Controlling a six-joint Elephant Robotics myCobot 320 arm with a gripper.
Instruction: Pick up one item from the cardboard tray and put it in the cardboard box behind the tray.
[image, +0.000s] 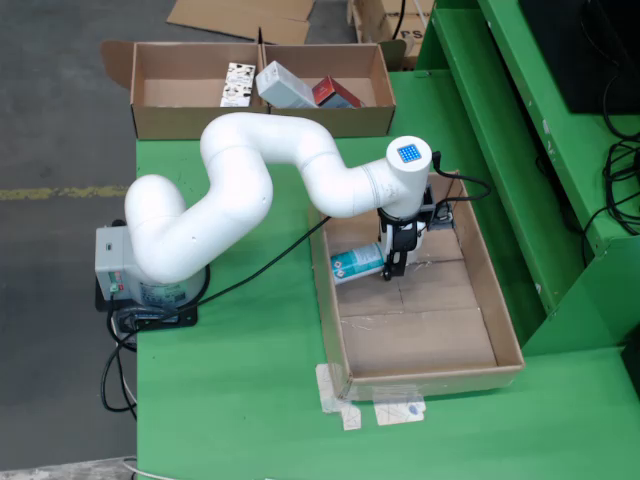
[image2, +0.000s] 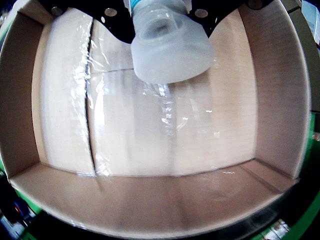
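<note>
Gripper holding 1 bottle over the tray

The black gripper (image: 396, 262) grips the white-capped plastic bottle (image: 358, 263) above the long brown cardboard tray (image: 498, 310), near the green table's right edge.

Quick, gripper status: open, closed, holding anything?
Gripper: closed on the bottle, a white bottle with a teal label and frosted cap, held over the cardboard tray.

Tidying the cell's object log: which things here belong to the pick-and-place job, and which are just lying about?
Job:
gripper
white bottle
cardboard tray
cardboard box

Lying about:
boxed items in the cardboard box
grey control box
black cable
</note>
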